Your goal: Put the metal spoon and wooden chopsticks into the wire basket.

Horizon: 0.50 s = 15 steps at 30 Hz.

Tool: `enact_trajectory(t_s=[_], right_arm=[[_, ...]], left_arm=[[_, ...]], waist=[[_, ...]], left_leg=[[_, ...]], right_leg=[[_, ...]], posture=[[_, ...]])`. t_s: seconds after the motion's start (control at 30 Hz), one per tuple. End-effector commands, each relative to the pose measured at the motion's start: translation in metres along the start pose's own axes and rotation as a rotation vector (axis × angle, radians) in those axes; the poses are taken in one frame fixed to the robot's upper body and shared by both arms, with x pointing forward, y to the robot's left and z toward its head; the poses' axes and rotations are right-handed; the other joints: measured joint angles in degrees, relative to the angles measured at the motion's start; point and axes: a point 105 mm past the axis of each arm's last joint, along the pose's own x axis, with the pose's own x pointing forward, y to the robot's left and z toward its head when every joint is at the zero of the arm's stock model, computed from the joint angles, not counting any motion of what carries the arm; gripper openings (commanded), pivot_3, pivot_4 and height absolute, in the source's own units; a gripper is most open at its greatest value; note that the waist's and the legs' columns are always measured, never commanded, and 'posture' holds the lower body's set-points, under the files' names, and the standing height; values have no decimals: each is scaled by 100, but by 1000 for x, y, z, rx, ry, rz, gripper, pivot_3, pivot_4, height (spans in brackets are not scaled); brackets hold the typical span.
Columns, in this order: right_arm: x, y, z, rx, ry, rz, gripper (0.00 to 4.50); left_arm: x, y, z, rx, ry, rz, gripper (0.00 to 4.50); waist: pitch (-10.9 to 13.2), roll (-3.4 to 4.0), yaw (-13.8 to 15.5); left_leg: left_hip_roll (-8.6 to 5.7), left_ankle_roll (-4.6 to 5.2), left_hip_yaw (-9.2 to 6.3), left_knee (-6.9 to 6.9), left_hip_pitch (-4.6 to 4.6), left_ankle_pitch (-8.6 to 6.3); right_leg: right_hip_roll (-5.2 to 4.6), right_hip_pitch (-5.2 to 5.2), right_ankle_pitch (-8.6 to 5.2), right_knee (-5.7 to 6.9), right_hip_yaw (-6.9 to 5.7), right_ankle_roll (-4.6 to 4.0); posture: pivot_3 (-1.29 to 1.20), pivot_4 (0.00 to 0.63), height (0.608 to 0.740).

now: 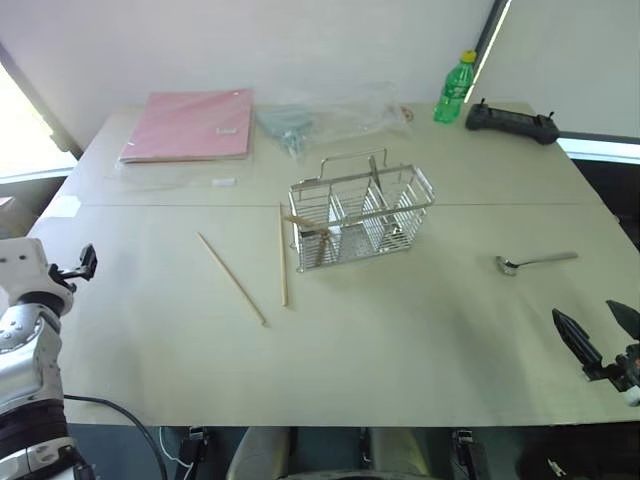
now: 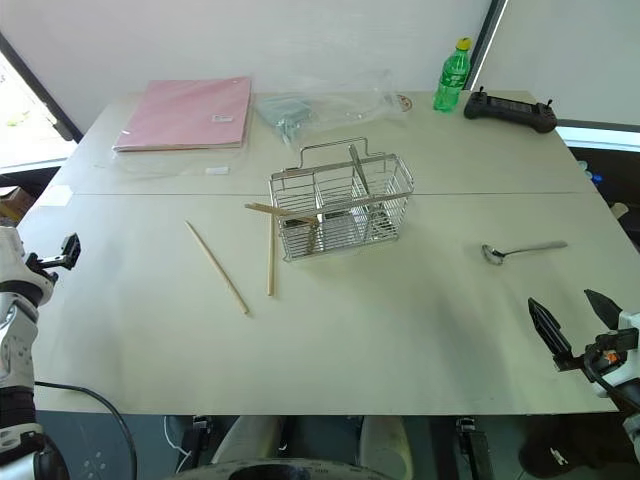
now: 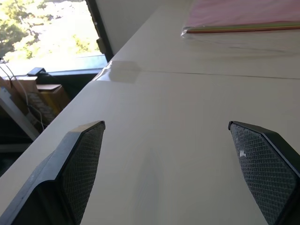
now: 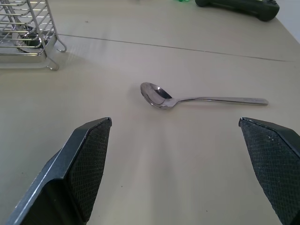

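With both grippers spread wide and empty, I read this as a starting stance. My right gripper [image 4: 176, 176] faces the metal spoon [image 4: 165, 99], which lies bowl-up well to the right of the wire basket [image 1: 362, 220], so that pick looks easiest first. Two wooden chopsticks [image 1: 283, 255] lie just left of the basket; another rests across its rim. My left gripper [image 3: 171, 171] hovers far left of it.

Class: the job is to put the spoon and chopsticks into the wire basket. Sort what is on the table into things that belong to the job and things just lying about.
Belong to the job:
- metal spoon
- wooden chopsticks, two on the table, one across the basket
- wire basket

Just lying about:
- pink folder
- clear plastic bag
- green bottle
- black controller
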Motion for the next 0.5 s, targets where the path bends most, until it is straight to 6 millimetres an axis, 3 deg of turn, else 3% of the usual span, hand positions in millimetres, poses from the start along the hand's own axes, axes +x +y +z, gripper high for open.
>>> enact_trajectory(t_s=[0.03,0.5], right_arm=[[-2,-1,7,-14,-35,-13,4500],[0,-1,8,-19,-40,-15,4500]], left_arm=[[2,-2,14,16,-37,-8,4452],[5,-13,14,-22,-35,-65,4452]], waist=[[0,0,1],[-1,-1,-1]], left_leg=[[0,0,0,0,0,0],[-2,3,3,1,1,2]], right_leg=[[0,0,0,0,0,0],[1,2,10,2,-1,-15]], posture=[[0,150,709],[0,150,709]])
